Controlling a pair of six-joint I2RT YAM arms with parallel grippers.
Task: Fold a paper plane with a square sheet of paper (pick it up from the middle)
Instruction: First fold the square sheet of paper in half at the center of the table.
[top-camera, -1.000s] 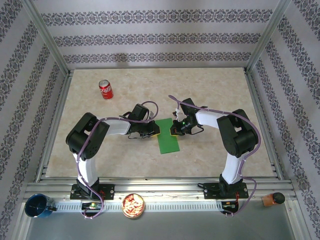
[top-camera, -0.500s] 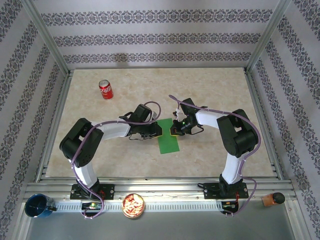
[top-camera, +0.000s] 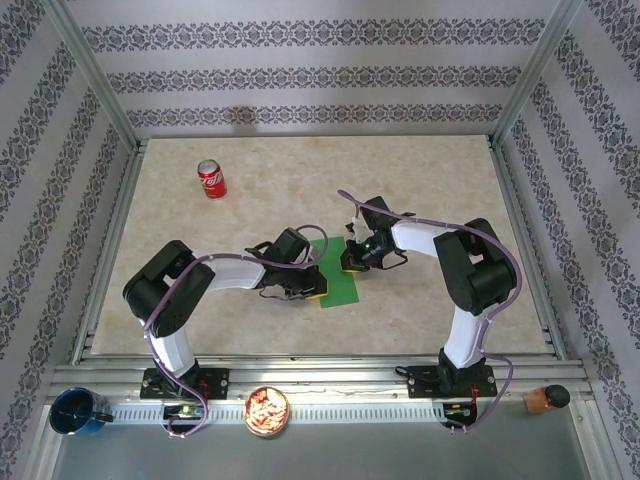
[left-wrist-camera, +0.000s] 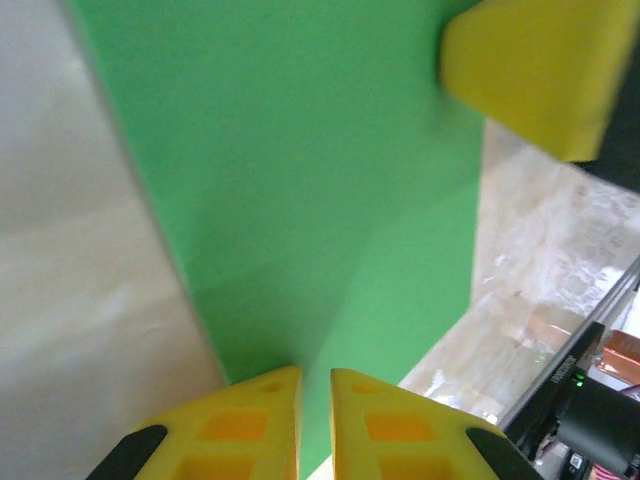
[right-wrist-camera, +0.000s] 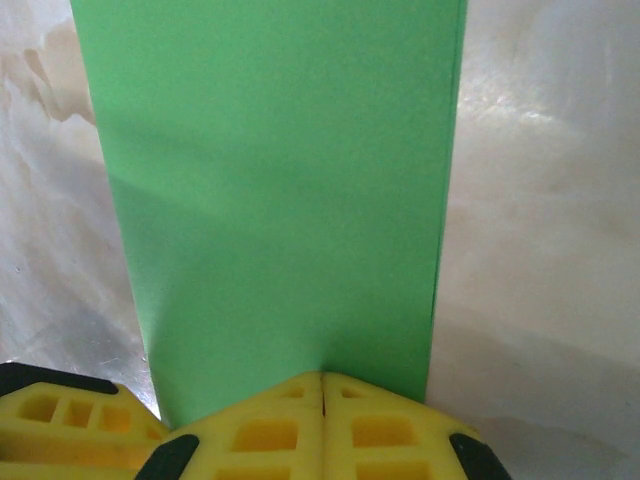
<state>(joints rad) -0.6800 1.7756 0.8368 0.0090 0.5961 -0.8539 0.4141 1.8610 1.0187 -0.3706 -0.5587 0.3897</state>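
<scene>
The square sheet of paper (top-camera: 343, 287) lies flat mid-table as a narrow bright green rectangle, also seen in the left wrist view (left-wrist-camera: 300, 180) and the right wrist view (right-wrist-camera: 280, 180). My left gripper (top-camera: 318, 289) rests on its near left part. In its wrist view the gripper (left-wrist-camera: 315, 400) has its jaws nearly together, a thin slit of green between them, tips on the paper. My right gripper (top-camera: 348, 265) is shut, tips (right-wrist-camera: 322, 395) pressed on the sheet's right side. Its yellow finger (left-wrist-camera: 530, 70) shows in the left wrist view.
A red soda can (top-camera: 211, 179) stands at the far left of the table. On the near rail sit a blue cup (top-camera: 75, 412), a bowl of snacks (top-camera: 267, 410) and a brown object (top-camera: 545, 398). Metal frame posts and patterned walls ring the table.
The left gripper has slid toward me along the paper's left side, from its middle to its near left part. The right gripper has stayed put, as has the paper.
</scene>
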